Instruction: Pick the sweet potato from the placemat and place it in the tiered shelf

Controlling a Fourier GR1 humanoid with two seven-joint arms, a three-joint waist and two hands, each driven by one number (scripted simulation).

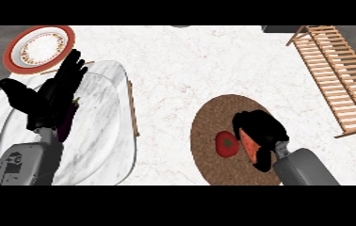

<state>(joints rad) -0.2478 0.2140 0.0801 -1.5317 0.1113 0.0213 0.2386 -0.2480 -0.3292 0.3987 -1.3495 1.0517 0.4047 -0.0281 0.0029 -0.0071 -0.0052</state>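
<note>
Right hand (261, 128) is curled over the orange sweet potato (251, 148) on the round brown placemat (212, 114), just beside a tomato (227, 143). Left hand (59, 86) rests open, well apart from the placemat, over a marble tray (104, 126). Wooden tiered shelf (330, 74) lies well beyond the placemat.

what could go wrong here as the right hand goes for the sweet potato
The tomato lies right beside the sweet potato on the round placemat, so the right hand curling over the sweet potato could nudge it or roll it off. The hand hides most of the sweet potato, so how well it is held cannot be judged. The tiered shelf stands well off at the far right, a long carry during which a poor hold might slip.
</note>
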